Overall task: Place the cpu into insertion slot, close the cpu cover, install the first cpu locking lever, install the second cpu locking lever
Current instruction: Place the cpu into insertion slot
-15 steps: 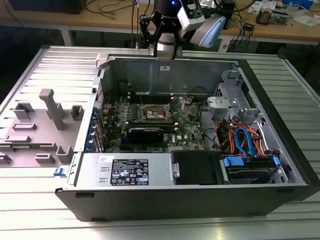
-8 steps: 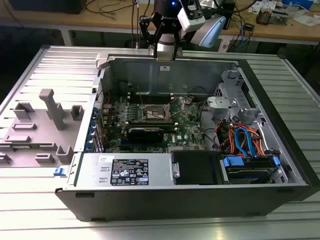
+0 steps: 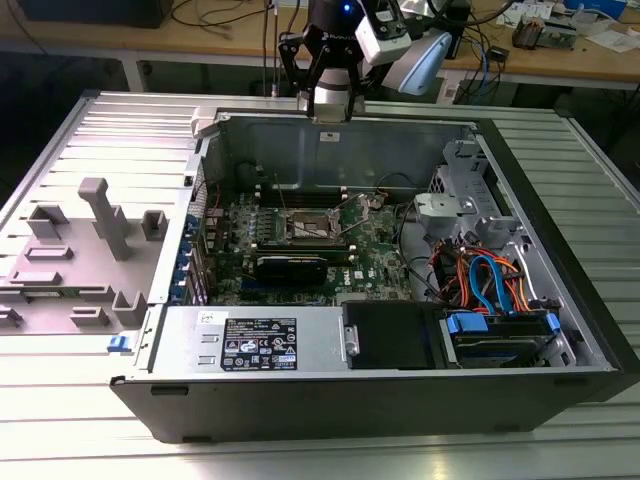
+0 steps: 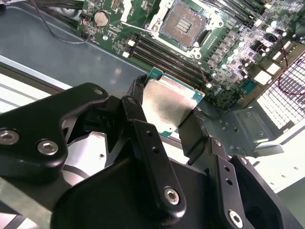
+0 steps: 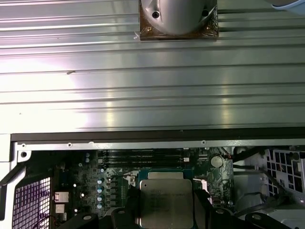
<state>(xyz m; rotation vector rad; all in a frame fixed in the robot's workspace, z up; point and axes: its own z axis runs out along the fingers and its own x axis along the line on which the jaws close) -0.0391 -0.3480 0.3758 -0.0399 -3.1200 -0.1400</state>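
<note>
Gripper (image 4: 166,109) clamps the cpu (image 4: 171,98) by two edges, fingers (image 4: 195,136) hiding its lower part, with the insertion slot (image 4: 183,21) bare beyond.

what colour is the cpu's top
Silver-grey metal with a green rim; the cpu shows best in the second wrist view.

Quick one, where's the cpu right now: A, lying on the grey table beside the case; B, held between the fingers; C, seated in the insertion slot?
B: in the second wrist view the cpu is clamped between the fingers, and the insertion slot is empty.
</note>
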